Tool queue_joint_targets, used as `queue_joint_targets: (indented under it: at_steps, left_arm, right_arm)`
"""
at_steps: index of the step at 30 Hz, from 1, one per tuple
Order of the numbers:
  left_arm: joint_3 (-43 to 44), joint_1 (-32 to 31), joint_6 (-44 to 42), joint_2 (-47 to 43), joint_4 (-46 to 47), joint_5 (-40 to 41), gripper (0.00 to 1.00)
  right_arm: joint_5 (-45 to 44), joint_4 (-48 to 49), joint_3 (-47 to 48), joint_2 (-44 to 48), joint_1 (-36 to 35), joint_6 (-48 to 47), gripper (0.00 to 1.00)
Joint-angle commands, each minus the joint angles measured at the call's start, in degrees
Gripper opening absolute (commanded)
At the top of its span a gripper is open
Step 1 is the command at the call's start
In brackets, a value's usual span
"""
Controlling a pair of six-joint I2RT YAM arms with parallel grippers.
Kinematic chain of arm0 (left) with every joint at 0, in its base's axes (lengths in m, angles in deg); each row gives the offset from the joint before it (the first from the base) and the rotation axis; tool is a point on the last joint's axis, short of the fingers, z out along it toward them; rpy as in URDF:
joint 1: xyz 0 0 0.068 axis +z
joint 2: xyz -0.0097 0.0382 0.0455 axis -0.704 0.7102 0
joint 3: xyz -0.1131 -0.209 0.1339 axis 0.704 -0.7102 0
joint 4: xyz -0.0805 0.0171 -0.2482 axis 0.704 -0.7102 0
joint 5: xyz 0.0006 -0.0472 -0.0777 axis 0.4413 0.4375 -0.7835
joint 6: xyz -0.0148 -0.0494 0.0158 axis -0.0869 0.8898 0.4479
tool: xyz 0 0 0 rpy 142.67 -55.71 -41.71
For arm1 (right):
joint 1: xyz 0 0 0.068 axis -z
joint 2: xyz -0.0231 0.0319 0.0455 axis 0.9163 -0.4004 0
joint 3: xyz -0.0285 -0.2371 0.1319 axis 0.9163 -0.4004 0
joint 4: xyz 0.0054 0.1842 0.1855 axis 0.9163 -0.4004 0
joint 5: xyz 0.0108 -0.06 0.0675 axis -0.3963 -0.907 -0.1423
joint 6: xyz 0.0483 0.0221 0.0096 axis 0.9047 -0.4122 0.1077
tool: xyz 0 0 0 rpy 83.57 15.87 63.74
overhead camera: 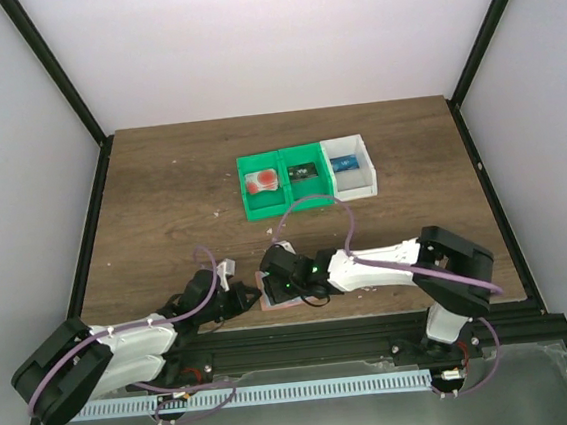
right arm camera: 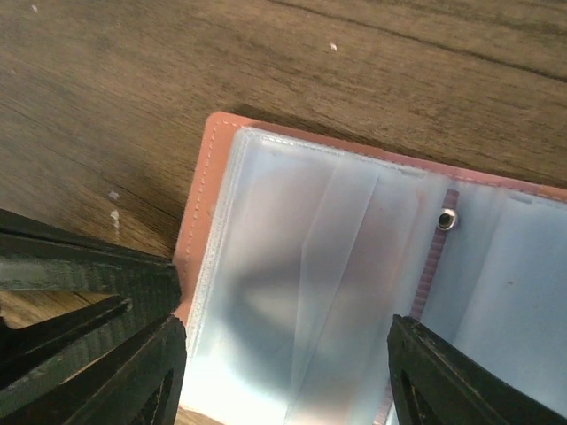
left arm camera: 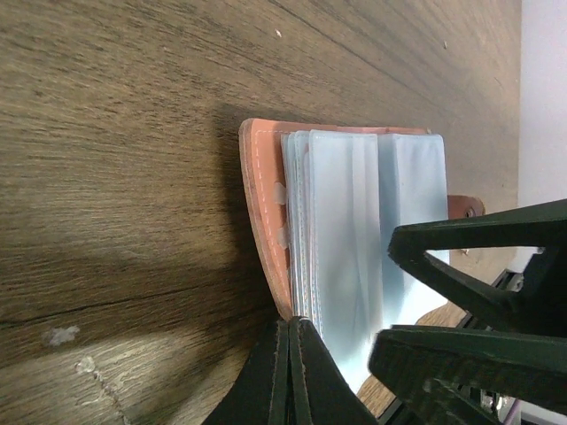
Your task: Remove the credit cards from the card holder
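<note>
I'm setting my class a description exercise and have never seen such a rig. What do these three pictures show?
The machine is a left arm and a right arm, bolted to the near edge of a table. The wide picture comes from a fixed camera above and behind them; the other two come from a camera on each wrist, so the dark shapes are fingers. Between the arms lies an open card holder, salmon-pink with pale bluish pockets. The left gripper seems pinched shut on its cover edge; the right gripper hangs open over the pockets, holding nothing. Farther back stand a green bin and a white bin; one card with a red blot lies in the green bin's left compartment.
</note>
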Motion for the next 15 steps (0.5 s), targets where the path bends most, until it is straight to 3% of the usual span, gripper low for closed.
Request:
queue_joint_targets:
  at_steps: [1, 15]
  left_arm:
    - [0.51, -0.42, -0.31, -0.32, 0.99, -0.32, 0.0]
    - [1.08, -0.48, -0.46, -0.5, 0.42, -0.17, 0.0]
  right_arm:
    - [0.38, -0.28, 1.69, -1.92, 0.09, -0.28, 0.64]
    - [1.85, 0.02, 1.72, -3.91, 0.02, 0.02, 0.68]
